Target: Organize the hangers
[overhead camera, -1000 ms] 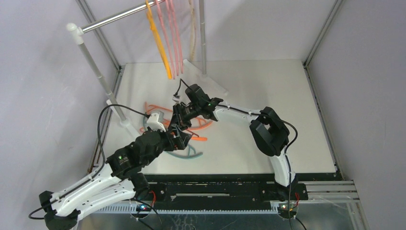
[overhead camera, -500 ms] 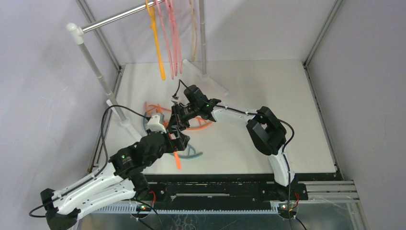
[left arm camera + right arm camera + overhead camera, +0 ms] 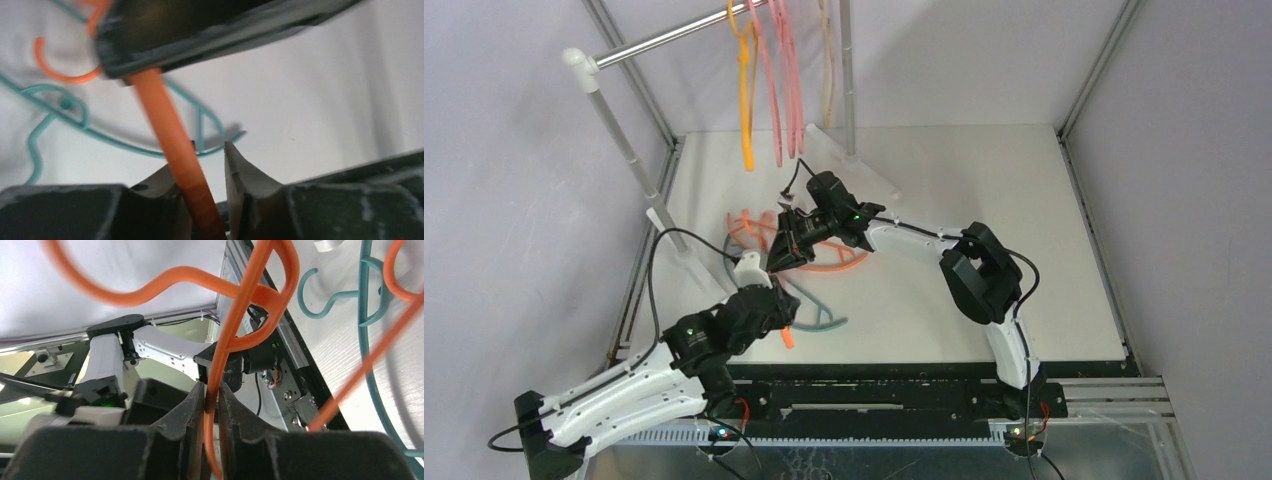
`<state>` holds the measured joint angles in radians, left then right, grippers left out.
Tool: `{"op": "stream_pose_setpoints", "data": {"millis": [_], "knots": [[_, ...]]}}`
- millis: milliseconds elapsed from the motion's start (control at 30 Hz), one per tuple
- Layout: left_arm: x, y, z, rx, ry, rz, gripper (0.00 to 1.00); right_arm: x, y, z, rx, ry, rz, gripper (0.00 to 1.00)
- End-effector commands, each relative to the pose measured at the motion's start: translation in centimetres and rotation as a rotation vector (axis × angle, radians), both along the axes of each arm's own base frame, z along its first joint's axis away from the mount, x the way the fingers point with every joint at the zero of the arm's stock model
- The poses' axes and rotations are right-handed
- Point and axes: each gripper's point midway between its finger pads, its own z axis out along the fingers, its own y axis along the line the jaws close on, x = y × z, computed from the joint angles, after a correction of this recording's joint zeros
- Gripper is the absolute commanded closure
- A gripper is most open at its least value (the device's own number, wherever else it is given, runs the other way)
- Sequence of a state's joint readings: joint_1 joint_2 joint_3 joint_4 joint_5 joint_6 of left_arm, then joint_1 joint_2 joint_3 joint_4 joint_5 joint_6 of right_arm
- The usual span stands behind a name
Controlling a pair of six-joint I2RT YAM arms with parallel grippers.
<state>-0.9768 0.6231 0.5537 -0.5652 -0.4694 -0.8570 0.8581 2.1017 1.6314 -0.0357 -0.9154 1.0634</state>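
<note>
**Q:** What has your right gripper got?

**A:** My right gripper (image 3: 212,390) is raised over the middle of the white table (image 3: 984,200). Its two fingers are pinched tight on the thin rod of an orange plastic hanger (image 3: 260,295), which loops up in front of my wrist.

**Q:** And the left?

**A:** My left gripper (image 3: 197,162) sits low, near the table's front-left part, and a straight orange plastic bar (image 3: 165,115) runs between its jaws. The jaws are drawn in narrow. One finger lies against the bar and a sliver of gap shows beside the other, so I cannot tell whether I have it clamped. I also cannot tell whether that bar is part of the hanger in my right gripper.

**Q:** Where are the other hangers?

**A:** A teal-blue plastic hanger (image 3: 824,323) lies flat on the table just beside my left gripper. A loose orange hanger lies on the table by my right gripper. At the back, a hanging orange hanger (image 3: 746,120), several pink hangers (image 3: 779,90) and a beige hanger (image 3: 827,70) are on the silver metal rail (image 3: 664,38).
</note>
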Motion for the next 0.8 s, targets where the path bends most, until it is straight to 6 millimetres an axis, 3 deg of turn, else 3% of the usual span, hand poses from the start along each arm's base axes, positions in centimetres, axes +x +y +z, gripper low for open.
{"op": "stream_pose_setpoints", "data": {"millis": [0, 33, 200, 367, 533, 767], "knots": [[-0.3, 1.1, -2.7, 0.048, 0.045, 0.046, 0.94, -0.2, 0.5, 4.4, 0.107, -0.065, 0.017, 0.77], [-0.3, 1.2, -2.9, 0.053, 0.052, 0.055, 0.99, -0.3, 0.5, 4.7, 0.109, -0.065, 0.016, 0.77], [-0.2, 2.4, -2.5, 0.133, 0.056, 0.078, 1.00, 0.1, -0.7, 4.8, 0.097, -0.080, -0.009, 0.75], [0.2, 5.5, -0.8, 0.233, 0.026, 0.182, 1.00, 0.8, -4.4, 3.8, 0.007, -0.154, -0.063, 0.58], [0.9, 6.7, 2.5, 0.258, -0.033, 0.231, 1.00, 1.6, -9.1, 2.6, -0.129, -0.292, -0.116, 0.40], [2.0, 7.7, 9.6, 0.316, -0.120, 0.264, 1.00, 2.4, -15.4, 0.3, -0.307, -0.397, -0.199, 0.38]]}}
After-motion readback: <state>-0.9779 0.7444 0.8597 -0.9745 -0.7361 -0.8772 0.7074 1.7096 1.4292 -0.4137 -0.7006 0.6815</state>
